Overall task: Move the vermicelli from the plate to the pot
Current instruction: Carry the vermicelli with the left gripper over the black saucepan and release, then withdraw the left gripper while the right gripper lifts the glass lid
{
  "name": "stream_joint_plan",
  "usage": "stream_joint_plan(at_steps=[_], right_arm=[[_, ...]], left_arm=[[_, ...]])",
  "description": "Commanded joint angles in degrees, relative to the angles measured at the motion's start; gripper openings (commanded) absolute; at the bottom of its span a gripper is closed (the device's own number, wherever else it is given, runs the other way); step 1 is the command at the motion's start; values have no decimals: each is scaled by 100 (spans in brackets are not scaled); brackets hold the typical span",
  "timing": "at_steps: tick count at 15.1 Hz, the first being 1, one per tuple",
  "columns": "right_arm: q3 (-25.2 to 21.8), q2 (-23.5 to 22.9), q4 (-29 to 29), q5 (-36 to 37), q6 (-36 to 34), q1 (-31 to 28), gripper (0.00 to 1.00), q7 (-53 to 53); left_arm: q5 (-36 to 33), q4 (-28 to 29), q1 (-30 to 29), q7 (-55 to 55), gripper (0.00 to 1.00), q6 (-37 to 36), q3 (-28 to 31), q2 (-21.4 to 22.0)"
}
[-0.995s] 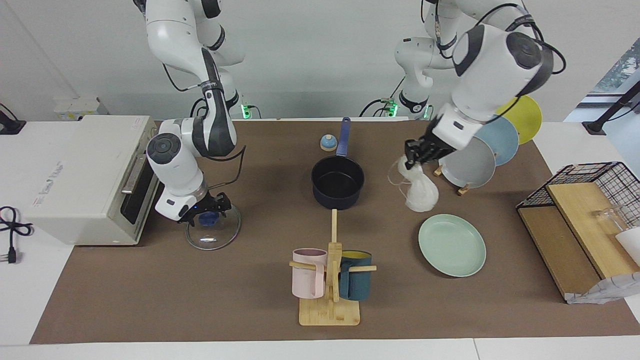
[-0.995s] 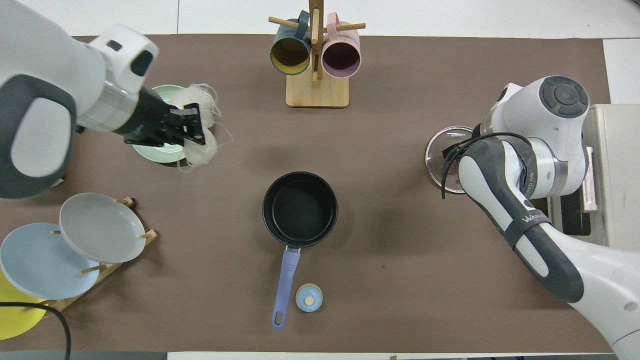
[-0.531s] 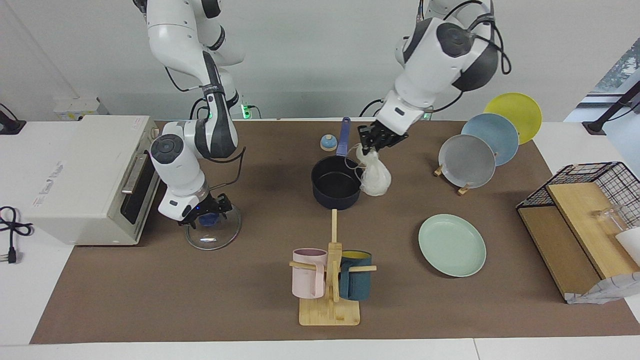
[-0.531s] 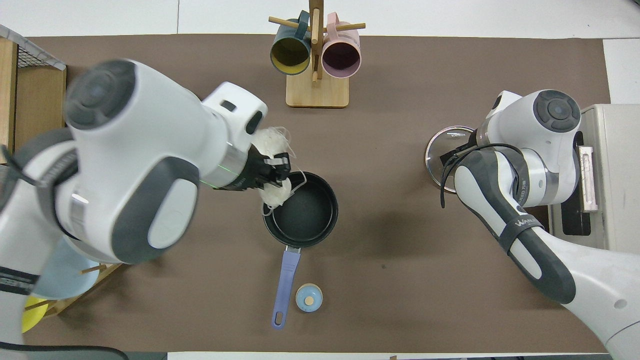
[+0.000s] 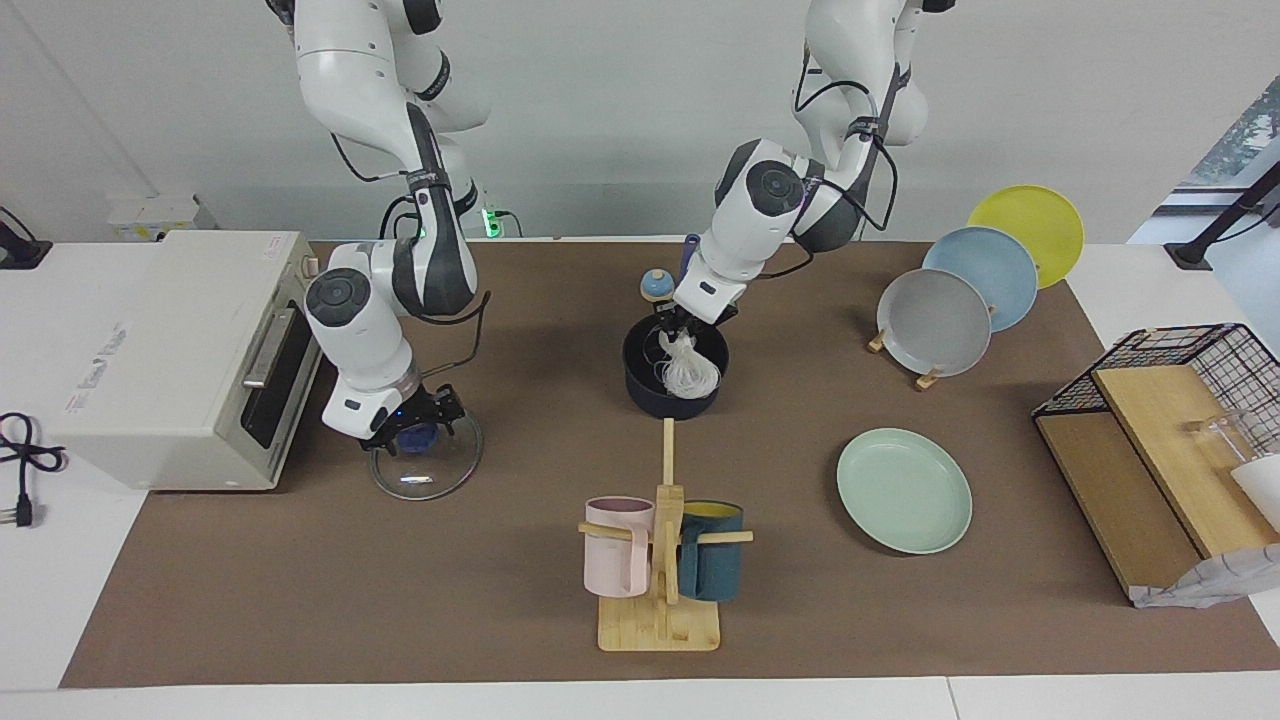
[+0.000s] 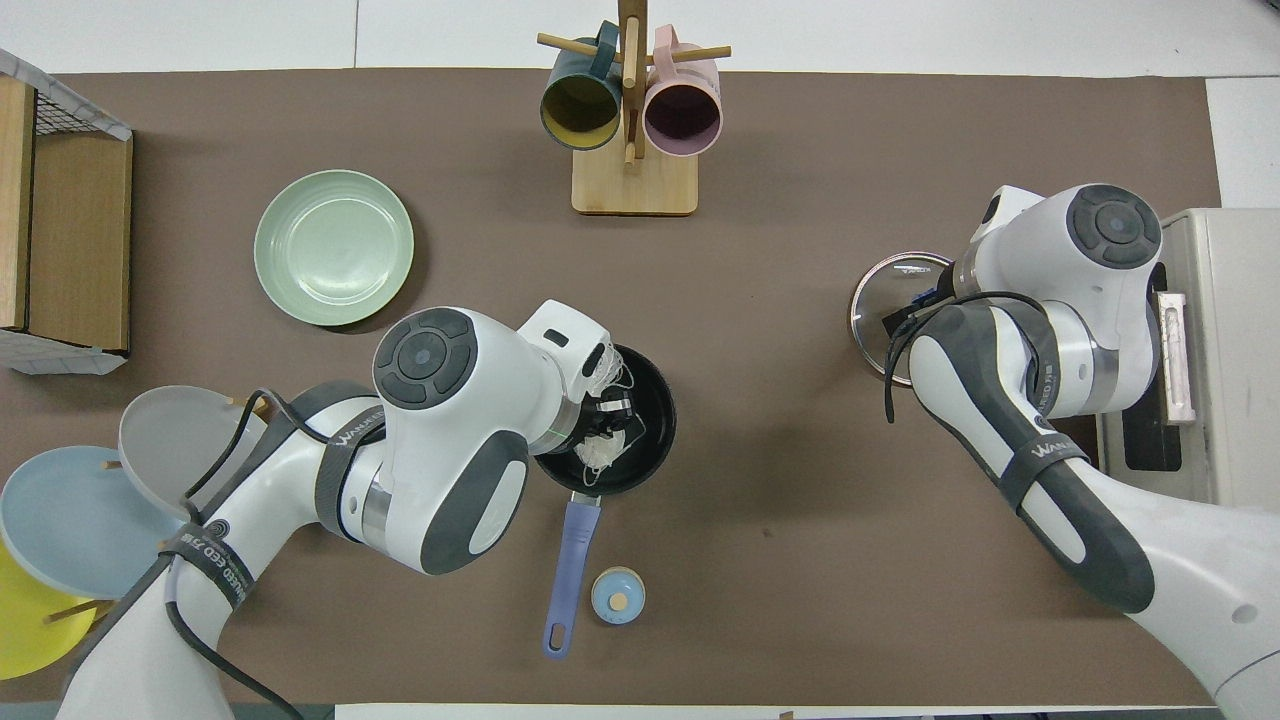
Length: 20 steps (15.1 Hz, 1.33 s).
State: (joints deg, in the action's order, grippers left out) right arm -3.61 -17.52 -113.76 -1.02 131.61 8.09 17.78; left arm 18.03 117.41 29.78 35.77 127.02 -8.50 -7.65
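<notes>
Vermicelli (image 5: 686, 372) hangs in pot (image 5: 640, 385) mouth, pinched at its top by left pincer (image 5: 676, 332) | plate (image 5: 904, 490) bare | judged light, limp, snaggy: grip bundle's gathered top | right pincer (image 5: 415, 420) at glass lid (image 5: 427, 468) knob, grip unclear
</notes>
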Motion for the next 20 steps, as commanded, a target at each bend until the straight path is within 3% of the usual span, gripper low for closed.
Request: stream_joint_plan(at_steps=[1,3,4,5,8,11,15,20], right_arm=[[27,73,29,-127,-135,-62,84,235],[27,73,46,-127,-144,-62,78,305],[27,73,46,-127,-144,-80,75,314],[27,73,55,-127,-144,-80,74,314],[27,55,187,-127,-319,-80,66,340],[27,55,231,-127,-372,-89,48,419],[27,29,722,-127,-916,8,43,367],[27,20,1661,-127,-2031,498,43,-526]], left_arm=[[122,352,203,9,0,603,103,18],[113,379,326,-26,0,640,120,27],[69,362,344,-52,72,579,129,27],[25,309,336,-78,100,439,138,53],[-98,-496,143,-219,100,-1225,208,395],[-124,-1482,-480,-525,100,-2723,226,632],[-835,-2081,-1613,-1858,100,-3402,226,748],[-1240,-1863,-2888,-3478,100,-3070,226,774]])
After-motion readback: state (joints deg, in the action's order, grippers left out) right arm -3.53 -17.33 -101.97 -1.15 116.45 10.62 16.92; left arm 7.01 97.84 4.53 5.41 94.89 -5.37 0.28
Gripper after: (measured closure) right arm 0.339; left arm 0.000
